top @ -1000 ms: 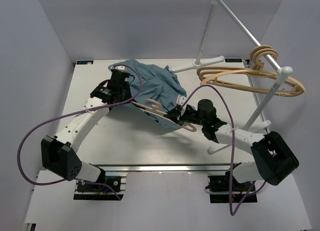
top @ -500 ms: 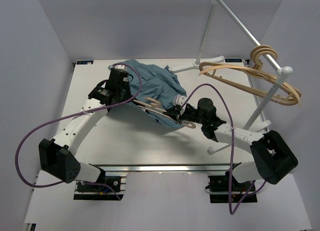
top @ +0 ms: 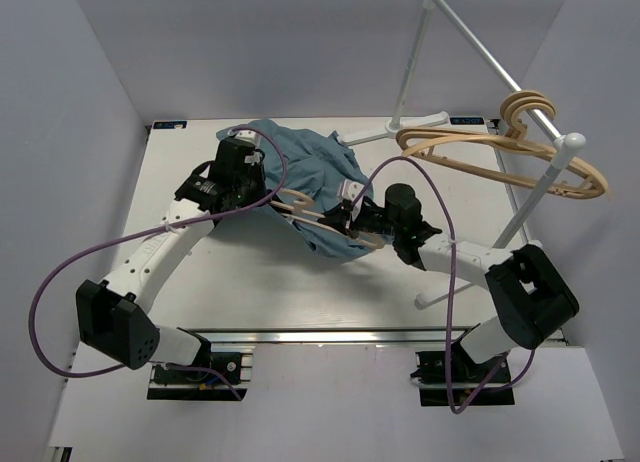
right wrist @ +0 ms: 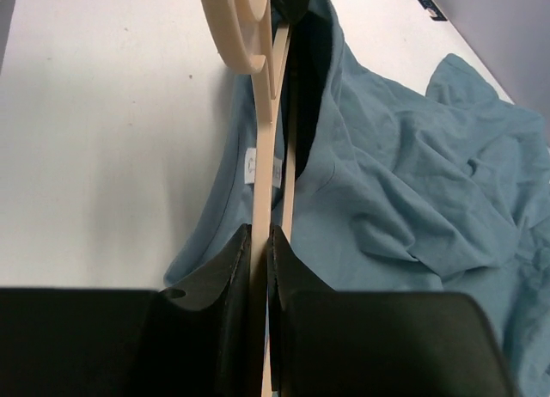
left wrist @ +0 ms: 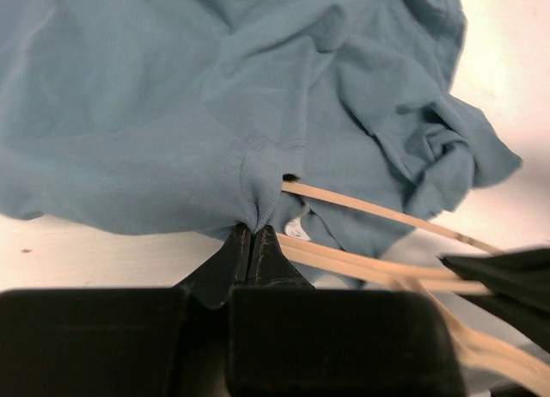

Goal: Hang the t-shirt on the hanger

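The teal-blue t-shirt [top: 310,167] lies crumpled at the back middle of the table. My left gripper [top: 262,189] is shut on a fold of the t-shirt [left wrist: 172,113] at its near left edge. My right gripper [top: 340,214] is shut on the pale tan hanger [top: 318,215], which lies across the shirt's near edge. In the right wrist view the hanger [right wrist: 262,148] runs away from my jaws with its hook at the top, beside the shirt's neck opening [right wrist: 314,62]. A small white label [right wrist: 250,164] shows next to the hanger.
A white metal stand [top: 470,42] of thin rods rises at the back right, with several spare tan hangers [top: 510,157] on its bar. Its feet [top: 390,130] rest on the table close to the shirt. Purple cables loop over both arms.
My right gripper has moved left and farther back with the hanger, pushing it further onto the shirt. My left gripper has shifted slightly right with the fabric. The spare hangers have swung.
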You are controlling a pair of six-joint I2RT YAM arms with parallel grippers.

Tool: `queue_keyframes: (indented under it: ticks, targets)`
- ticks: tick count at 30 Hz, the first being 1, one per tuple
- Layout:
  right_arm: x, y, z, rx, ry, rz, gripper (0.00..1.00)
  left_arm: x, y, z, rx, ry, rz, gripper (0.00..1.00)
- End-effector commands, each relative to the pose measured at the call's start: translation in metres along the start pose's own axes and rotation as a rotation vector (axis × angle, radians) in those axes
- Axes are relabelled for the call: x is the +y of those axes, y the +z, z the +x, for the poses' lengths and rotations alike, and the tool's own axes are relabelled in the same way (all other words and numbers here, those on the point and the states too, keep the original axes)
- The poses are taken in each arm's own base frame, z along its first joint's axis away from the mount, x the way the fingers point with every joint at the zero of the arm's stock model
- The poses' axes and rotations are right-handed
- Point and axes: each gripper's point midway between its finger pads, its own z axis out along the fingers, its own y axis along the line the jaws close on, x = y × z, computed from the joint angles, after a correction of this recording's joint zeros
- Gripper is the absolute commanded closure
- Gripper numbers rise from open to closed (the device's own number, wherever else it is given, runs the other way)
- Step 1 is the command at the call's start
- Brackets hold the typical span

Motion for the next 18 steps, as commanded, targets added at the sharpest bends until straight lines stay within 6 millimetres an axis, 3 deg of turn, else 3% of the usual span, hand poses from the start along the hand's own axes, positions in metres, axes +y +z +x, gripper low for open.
queue_keyframes:
  ticks: [1, 9, 11, 15, 17, 18]
  targets:
    - [-0.011, 0.011, -0.053, -0.173, -0.065, -0.011, 1.00, -0.028, -0.015, 0.000, -0.011, 0.022, 0.171, 0.99]
    - [0.005, 0.019, -0.066, -0.301, -0.054, -0.147, 1.00, -0.055, -0.019, 0.008, 0.024, 0.059, 0.334, 0.90]
    - [0.008, 0.017, -0.071, -0.337, -0.049, -0.157, 1.00, -0.059, -0.021, 0.008, 0.024, 0.067, 0.358, 0.74]
    - [0.006, 0.018, -0.069, -0.360, -0.009, -0.147, 1.00, -0.063, -0.031, -0.001, -0.013, 0.079, 0.381, 0.30]
    - [0.003, 0.017, -0.067, -0.370, 0.009, -0.128, 1.00, -0.064, -0.036, -0.005, -0.030, 0.084, 0.386, 0.02]
    - [0.002, 0.017, -0.069, -0.382, 0.023, -0.125, 1.00, -0.065, -0.039, -0.008, -0.040, 0.087, 0.392, 0.02]
